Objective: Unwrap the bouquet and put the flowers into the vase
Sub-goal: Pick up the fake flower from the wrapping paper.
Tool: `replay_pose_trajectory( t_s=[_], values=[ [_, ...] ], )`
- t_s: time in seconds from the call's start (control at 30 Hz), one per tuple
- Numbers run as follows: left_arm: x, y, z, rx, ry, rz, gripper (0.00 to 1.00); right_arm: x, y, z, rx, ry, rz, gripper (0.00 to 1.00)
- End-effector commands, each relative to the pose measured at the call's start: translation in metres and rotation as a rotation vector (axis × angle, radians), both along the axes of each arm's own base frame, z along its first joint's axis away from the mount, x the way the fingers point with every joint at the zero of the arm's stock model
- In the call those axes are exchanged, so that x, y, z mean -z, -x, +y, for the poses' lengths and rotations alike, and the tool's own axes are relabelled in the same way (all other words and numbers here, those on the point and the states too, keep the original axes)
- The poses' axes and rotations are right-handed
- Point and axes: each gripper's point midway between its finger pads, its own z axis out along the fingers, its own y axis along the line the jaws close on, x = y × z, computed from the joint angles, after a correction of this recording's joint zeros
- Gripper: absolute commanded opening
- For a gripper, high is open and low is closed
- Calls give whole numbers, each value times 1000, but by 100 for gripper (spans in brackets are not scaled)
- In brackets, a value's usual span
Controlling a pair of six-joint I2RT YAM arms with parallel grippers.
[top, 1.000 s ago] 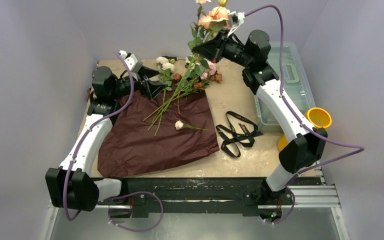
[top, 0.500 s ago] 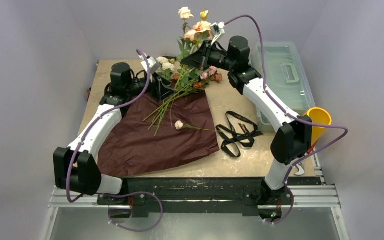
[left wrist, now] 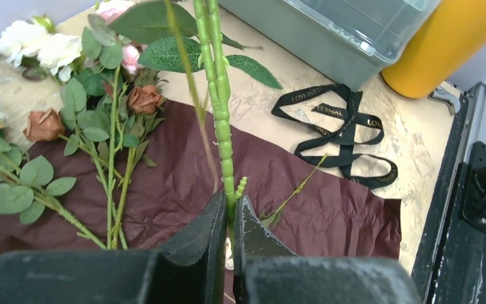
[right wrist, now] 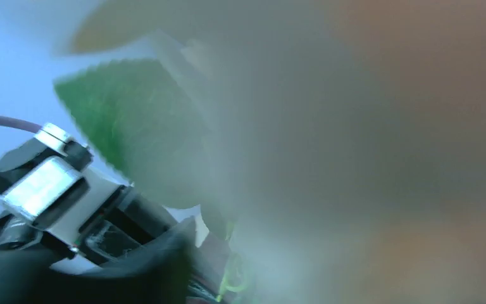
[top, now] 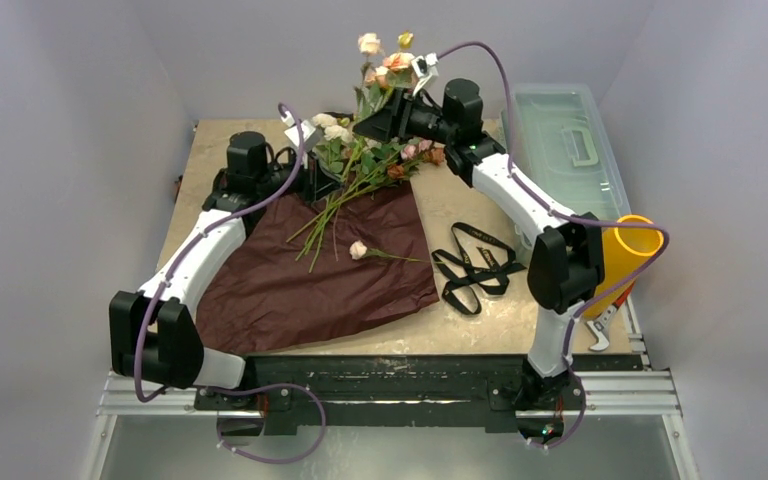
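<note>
Work zone: far edge of the counter [top: 480,330].
Top: yellow-orange cylindrical vase [top: 625,255] at right edge; right gripper [top: 368,122] beside raised cream-and-peach artificial roses [top: 385,65]. Left wrist: left gripper [left wrist: 228,206] clamped tight on a green stem [left wrist: 218,95]. Right wrist: blurred, opening cannot be told.

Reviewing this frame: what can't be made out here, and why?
Right claw: whether open or gripping; right wrist view blurred by a leaf against the lens, top view too small.
Vase: lower part hidden behind the right arm, top view.
Stem in the shut left claw: its bloom cut off by the top edge, left wrist view.
</note>
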Motion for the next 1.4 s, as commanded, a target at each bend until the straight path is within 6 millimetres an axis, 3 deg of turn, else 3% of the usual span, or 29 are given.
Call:
replay_pose_trajectory(
  t_s=[0.0,0.03,0.07,0.3,0.53,0.63,0.83,0.87,0.93,1.17,1.27,1.37],
  values=[
    [-18,-23,14,-145,113,-5,0,1,0,13,-29,-9,17,90],
    [-18,-24,15,-163,146,18,0,2,-2,13,-24,-3,23,97],
    [-20,-25,15,-171,170,26,0,4,-2,13,-25,1,27,98],
    [-26,-11,8,-91,198,-25,0,-1,18,5,-77,-5,42,94],
    [-32,18,0,47,183,-66,0,-34,39,4,-161,-72,-10,89],
    [-41,32,-1,89,174,-115,0,-42,34,-6,-139,-80,-12,78],
    [-45,52,-3,165,143,-140,0,-67,40,-21,-127,-95,-45,36],
    [-47,54,-3,173,143,-151,0,-71,42,-23,-129,-97,-48,29],
    [-50,57,-6,191,130,-180,0,-77,47,-27,-128,-101,-58,2],
    [-42,55,-8,211,63,-210,1,-100,66,-40,-119,-96,-132,0],
    [-44,50,-9,197,62,-202,52,-109,70,-48,-93,-84,-170,0],
    [-49,38,-4,123,74,-176,75,-124,73,-61,-57,-61,-229,0]
  ],
)
